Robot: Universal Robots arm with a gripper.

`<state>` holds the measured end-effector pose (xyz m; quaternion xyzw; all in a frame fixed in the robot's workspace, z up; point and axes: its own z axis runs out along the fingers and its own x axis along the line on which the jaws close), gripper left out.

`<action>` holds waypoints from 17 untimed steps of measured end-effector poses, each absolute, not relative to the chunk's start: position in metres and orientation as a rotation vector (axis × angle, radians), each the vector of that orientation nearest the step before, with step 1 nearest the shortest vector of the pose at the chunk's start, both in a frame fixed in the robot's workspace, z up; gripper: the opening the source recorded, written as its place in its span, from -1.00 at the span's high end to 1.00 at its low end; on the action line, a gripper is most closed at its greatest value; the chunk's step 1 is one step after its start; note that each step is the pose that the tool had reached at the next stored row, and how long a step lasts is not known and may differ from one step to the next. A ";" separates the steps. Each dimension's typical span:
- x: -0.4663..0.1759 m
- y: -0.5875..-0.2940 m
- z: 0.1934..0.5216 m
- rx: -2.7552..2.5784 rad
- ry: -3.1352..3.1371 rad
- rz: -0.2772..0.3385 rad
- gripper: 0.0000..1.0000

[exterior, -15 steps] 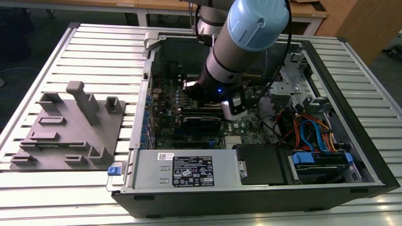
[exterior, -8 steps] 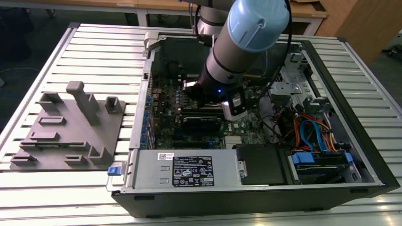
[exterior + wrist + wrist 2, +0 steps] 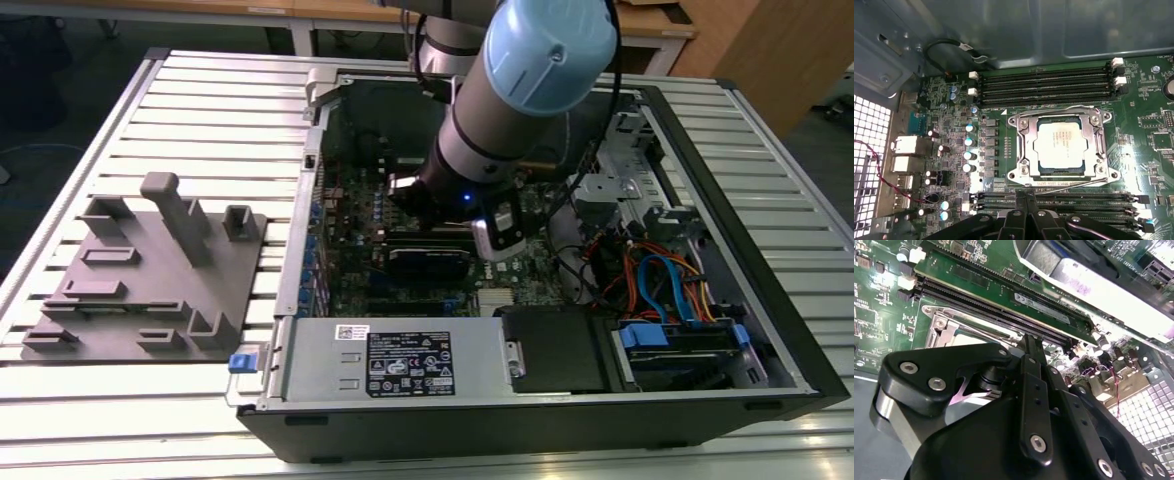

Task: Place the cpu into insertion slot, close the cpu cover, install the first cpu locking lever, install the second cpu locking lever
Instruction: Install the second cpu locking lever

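Hovering: gripper (image 3: 1026,202) together over memory slots (image 3: 1054,200) | cpu (image 3: 1062,146) seated | cpu cover (image 3: 1021,145) down

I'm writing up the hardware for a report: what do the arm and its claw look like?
The arm is a thick silver-grey tube with a light blue rounded joint cap and a black cable along it. Its wrist carries a small blue light. The claw is matte black, built from flat linkage bars fastened with silver screws.
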<state>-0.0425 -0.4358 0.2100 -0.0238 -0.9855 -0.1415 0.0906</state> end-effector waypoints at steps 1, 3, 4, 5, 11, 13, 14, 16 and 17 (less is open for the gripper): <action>-0.043 -0.436 0.210 -0.071 -2.929 -0.421 0.80; -0.042 -0.436 0.209 -0.071 -2.929 -0.421 0.80; -0.042 -0.436 0.208 -0.071 -2.929 -0.422 0.80; -0.042 -0.436 0.207 -0.070 -2.929 -0.423 0.80; -0.042 -0.436 0.200 -0.070 -2.927 -0.433 0.80; -0.042 -0.436 0.200 -0.069 -2.927 -0.434 0.80; -0.042 -0.436 0.200 -0.069 -2.927 -0.435 0.80; -0.042 -0.436 0.200 -0.069 -2.927 -0.435 0.80; -0.042 -0.436 0.200 -0.069 -2.927 -0.435 0.80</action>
